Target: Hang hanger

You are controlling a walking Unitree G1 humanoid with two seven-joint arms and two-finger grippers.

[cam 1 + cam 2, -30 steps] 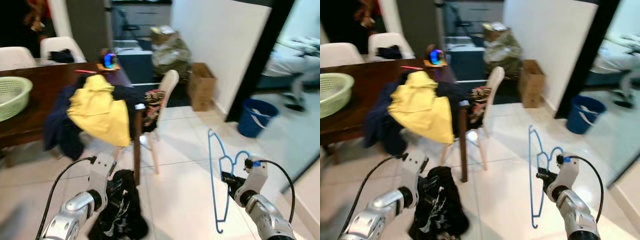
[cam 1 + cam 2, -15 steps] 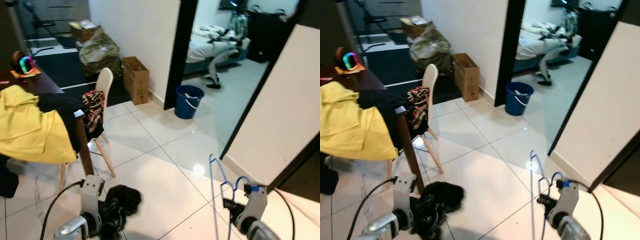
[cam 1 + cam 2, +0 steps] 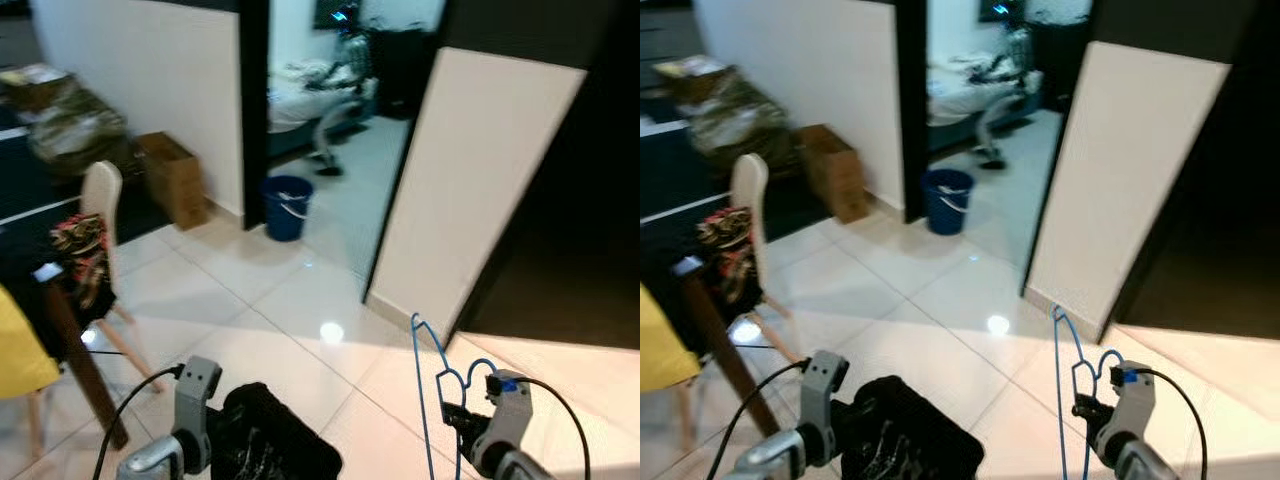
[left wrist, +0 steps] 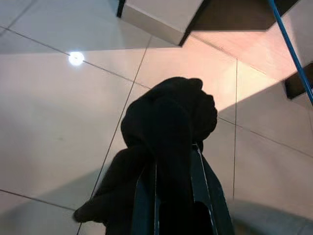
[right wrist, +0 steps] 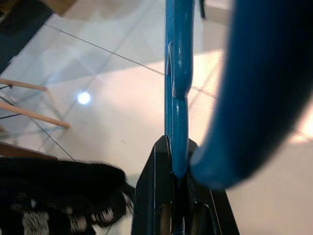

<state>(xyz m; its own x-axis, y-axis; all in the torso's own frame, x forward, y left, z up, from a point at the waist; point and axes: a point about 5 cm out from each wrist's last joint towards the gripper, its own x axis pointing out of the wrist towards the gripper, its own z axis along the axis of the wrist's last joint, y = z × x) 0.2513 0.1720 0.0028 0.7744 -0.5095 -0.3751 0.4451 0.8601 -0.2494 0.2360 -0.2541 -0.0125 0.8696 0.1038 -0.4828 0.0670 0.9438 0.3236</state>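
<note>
I've got a chair (image 3: pixel 98 215) far left, a box (image 3: pixel 172 178) behind it, a bucket (image 3: pixel 285 207) in the doorway ahead, a white section of wall right of that

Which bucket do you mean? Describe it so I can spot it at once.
Look at the dark doorway that opens into the bedroom, between the white wall and another section of white wall. On the pale tiles at its foot stands the bucket. It is the only round blue thing there; the cardboard box further left along the wall is brown and square.
</note>
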